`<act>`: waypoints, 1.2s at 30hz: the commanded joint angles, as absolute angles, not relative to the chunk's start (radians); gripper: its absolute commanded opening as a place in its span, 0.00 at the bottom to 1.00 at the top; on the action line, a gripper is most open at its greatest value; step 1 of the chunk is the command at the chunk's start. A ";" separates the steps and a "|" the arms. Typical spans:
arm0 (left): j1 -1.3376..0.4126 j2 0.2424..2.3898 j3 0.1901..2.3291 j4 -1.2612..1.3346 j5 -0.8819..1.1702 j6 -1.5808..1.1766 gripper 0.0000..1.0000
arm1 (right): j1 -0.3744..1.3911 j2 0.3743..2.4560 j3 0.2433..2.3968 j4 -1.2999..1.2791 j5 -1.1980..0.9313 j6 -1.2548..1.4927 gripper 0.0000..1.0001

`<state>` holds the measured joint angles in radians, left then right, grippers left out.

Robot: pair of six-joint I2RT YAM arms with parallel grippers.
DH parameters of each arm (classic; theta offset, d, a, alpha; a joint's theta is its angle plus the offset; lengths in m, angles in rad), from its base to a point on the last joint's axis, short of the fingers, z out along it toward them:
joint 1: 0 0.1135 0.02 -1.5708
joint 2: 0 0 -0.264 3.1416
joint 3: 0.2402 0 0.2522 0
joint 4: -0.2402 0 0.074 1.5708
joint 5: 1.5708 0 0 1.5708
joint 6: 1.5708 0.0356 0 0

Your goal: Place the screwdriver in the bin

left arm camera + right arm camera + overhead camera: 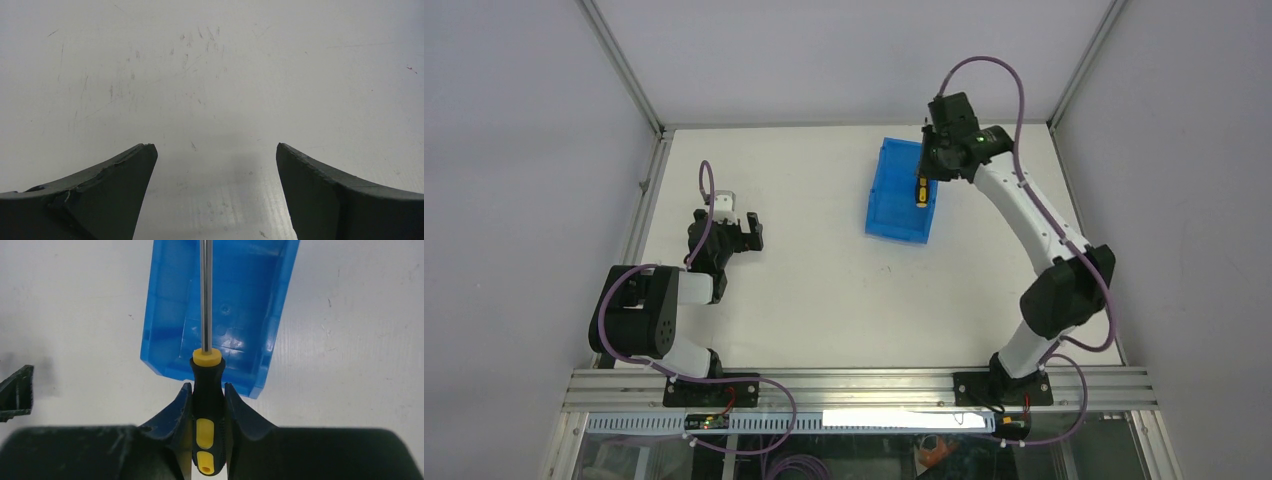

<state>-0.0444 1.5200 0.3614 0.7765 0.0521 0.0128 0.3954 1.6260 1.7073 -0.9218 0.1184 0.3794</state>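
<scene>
While right pincer (207,387) clamps the screwdriver (206,360) handle, shaft over the bin (167,315) | left pincer (215,165) apart, idle | release only once centred between bin walls.

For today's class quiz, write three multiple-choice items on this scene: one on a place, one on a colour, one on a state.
1. Where is the screwdriver?
A. lying flat by the arm bases
B. between the fingers of the right pincer, over the bin
C. under the bin

2. What colour is the bin?
A. red
B. green
C. blue

3. How does the left pincer stand?
A. open, nothing between its fingers
B. shut on a tool
C. shut on the bin's wall

Answers:
1 B: the right wrist view shows the handle between the fingers and the shaft pointing over the bin.
2 C: its walls are bright blue.
3 A: the left wrist view shows the fingers wide apart with nothing between them.
</scene>
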 commanded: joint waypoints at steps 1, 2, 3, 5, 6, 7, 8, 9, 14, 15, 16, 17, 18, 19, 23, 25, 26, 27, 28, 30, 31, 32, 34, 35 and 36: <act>-0.042 1.507 0.380 0.811 0.044 0.002 0.99 | 0.443 1.749 1.739 -0.799 0.225 0.414 0.00; -0.042 1.506 0.380 0.810 0.044 0.002 0.99 | 0.453 1.779 1.733 -0.773 0.233 0.408 0.00; -0.041 1.507 0.380 0.810 0.044 0.003 0.99 | 0.462 1.805 1.720 -0.740 0.228 0.400 0.00; -0.042 1.508 0.380 0.810 0.044 0.002 0.99 | 0.472 1.852 1.692 -0.685 0.217 0.389 0.00; -0.043 1.508 0.380 0.810 0.045 0.002 0.99 | 0.475 1.875 1.690 -0.669 0.211 0.382 0.00; -0.042 1.508 0.380 0.810 0.044 0.002 0.99 | 0.476 1.906 1.688 -0.656 0.213 0.377 0.00; -0.043 1.507 0.380 0.810 0.043 0.002 0.99 | 0.475 1.929 1.691 -0.648 0.217 0.370 0.00; -0.042 1.507 0.380 0.810 0.044 0.003 0.99 | 0.475 1.948 1.693 -0.641 0.220 0.364 0.00; -0.041 1.507 0.380 0.810 0.044 0.002 0.99 | 0.476 2.035 1.695 -0.615 0.256 0.318 0.06; -0.042 1.508 0.380 0.810 0.044 0.002 0.99 | 0.476 2.052 1.701 -0.616 0.266 0.312 0.06; -0.041 1.508 0.380 0.810 0.044 0.002 0.99 | 0.476 2.066 1.704 -0.617 0.270 0.308 0.07; -0.042 1.507 0.380 0.810 0.044 0.002 0.99 | 0.476 2.079 1.709 -0.618 0.271 0.304 0.09; -0.042 1.508 0.381 0.810 0.044 0.002 0.99 | 0.476 2.092 1.714 -0.619 0.273 0.301 0.13; -0.042 1.507 0.380 0.810 0.044 0.003 0.99 | 0.476 2.102 1.719 -0.622 0.272 0.299 0.17; -0.042 1.507 0.380 0.810 0.044 0.003 0.99 | 0.476 2.124 1.738 -0.650 0.262 0.303 0.35; -0.041 1.507 0.380 0.810 0.044 0.002 0.99 | 0.476 2.118 1.753 -0.668 0.245 0.300 0.43; -0.042 1.508 0.380 0.810 0.044 0.002 0.99 | 0.476 2.109 1.770 -0.680 0.240 0.298 0.47; -0.042 1.507 0.380 0.810 0.044 0.002 0.99 | 0.477 2.103 1.779 -0.695 0.244 0.298 0.50; -0.042 1.507 0.380 0.810 0.043 0.002 0.99 | 0.476 2.087 1.800 -0.712 0.257 0.298 0.51; -0.042 1.507 0.380 0.810 0.044 0.002 0.99 | 0.476 2.055 1.828 -0.739 0.276 0.296 0.53; -0.043 1.508 0.380 0.810 0.044 0.002 0.99 | 0.476 2.035 1.840 -0.747 0.278 0.290 0.53; -0.042 1.507 0.380 0.810 0.044 0.002 0.99 | 0.476 2.016 1.850 -0.752 0.276 0.287 0.54; -0.041 1.508 0.380 0.809 0.044 0.002 0.99 | 0.476 1.977 1.867 -0.761 0.275 0.275 0.56; -0.043 1.507 0.380 0.811 0.044 0.002 0.99 | 0.475 1.956 1.874 -0.767 0.283 0.267 0.58; -0.042 1.507 0.380 0.810 0.044 0.002 0.99 | 0.473 1.936 1.880 -0.773 0.299 0.259 0.61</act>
<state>-0.0444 1.5200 0.3614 0.7765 0.0521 0.0128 0.4767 2.0872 1.8099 -0.7448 0.2520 0.2935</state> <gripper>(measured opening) 0.992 0.572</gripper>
